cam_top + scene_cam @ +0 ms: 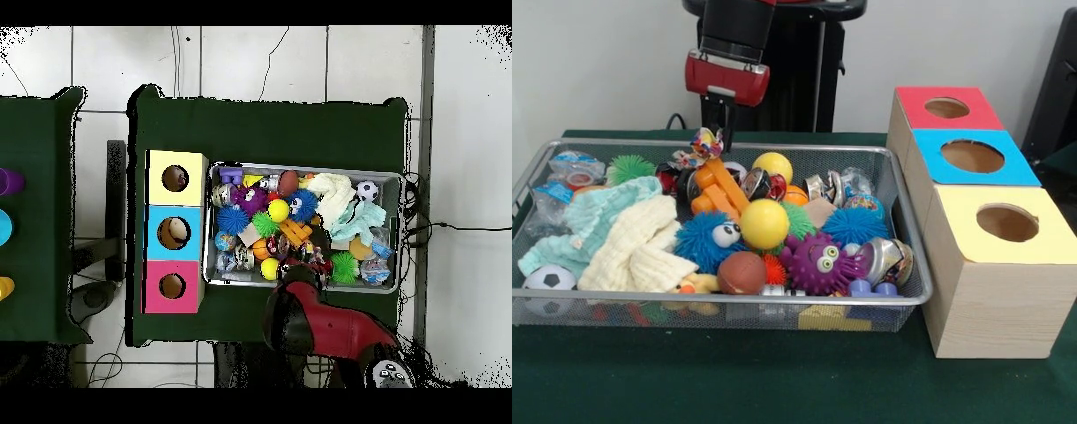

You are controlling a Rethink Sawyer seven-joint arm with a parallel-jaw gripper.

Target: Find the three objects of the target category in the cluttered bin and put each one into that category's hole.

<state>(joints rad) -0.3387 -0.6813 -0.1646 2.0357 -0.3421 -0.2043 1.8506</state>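
Note:
A wire mesh bin (914, 238) on the green table is packed with toys. Among them are two yellow balls (764, 223) (772, 165), a brown ball (741, 272), a small soccer ball (549, 281), a blue fuzzy ball with eyes (708, 238) and a purple spiky one (818, 262). My gripper (719, 131) hangs over the bin's far side, with a multicoloured crinkly item (707, 142) between its fingertips, just above an orange plastic toy (719, 187). From overhead, the red arm (320, 320) covers the gripper.
Beside the bin stand three wooden boxes with round holes: red top (980, 110), blue top (1015, 168), yellow top (1050, 243). Something pale shows inside the blue box's hole (174, 233). Pale cloths (627, 234) fill the bin's left part, and crushed cans (887, 261) lie at its right.

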